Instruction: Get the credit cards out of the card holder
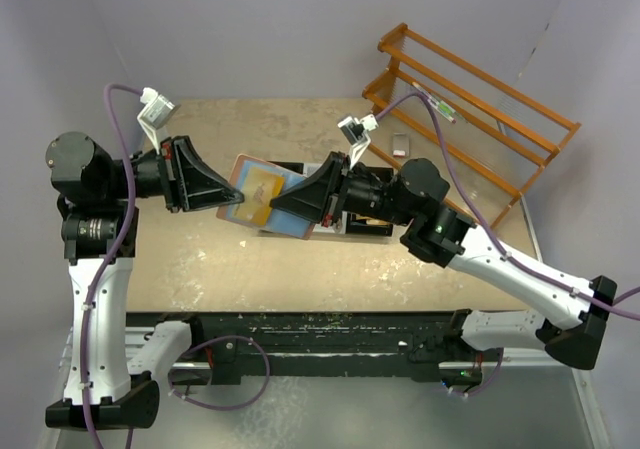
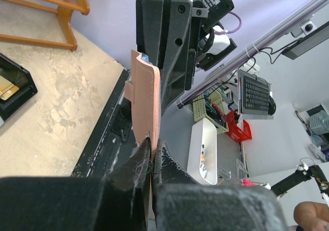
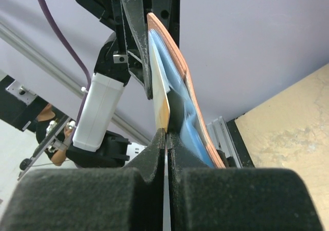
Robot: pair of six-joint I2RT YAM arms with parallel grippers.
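Observation:
The card holder (image 1: 290,184), a reddish-brown wallet with light blue lining, hangs open in the air over the table's middle. My left gripper (image 1: 238,199) is shut on its left edge; in the left wrist view (image 2: 153,146) the wallet (image 2: 146,102) stands edge-on between the jaws. My right gripper (image 1: 275,206) is shut on a thin pale card with a tan-yellow patch (image 1: 262,191) against the lining. In the right wrist view (image 3: 166,136) this card (image 3: 159,87) stands just left of the wallet (image 3: 181,66). One small pale grey card (image 1: 400,146) lies on the table at the back.
A black tray (image 1: 365,224) with tan-yellow pieces lies under my right wrist and also shows in the left wrist view (image 2: 13,87). An orange wooden rack (image 1: 470,119) stands at the back right. The tan table top (image 1: 220,259) ends at a black rail in front.

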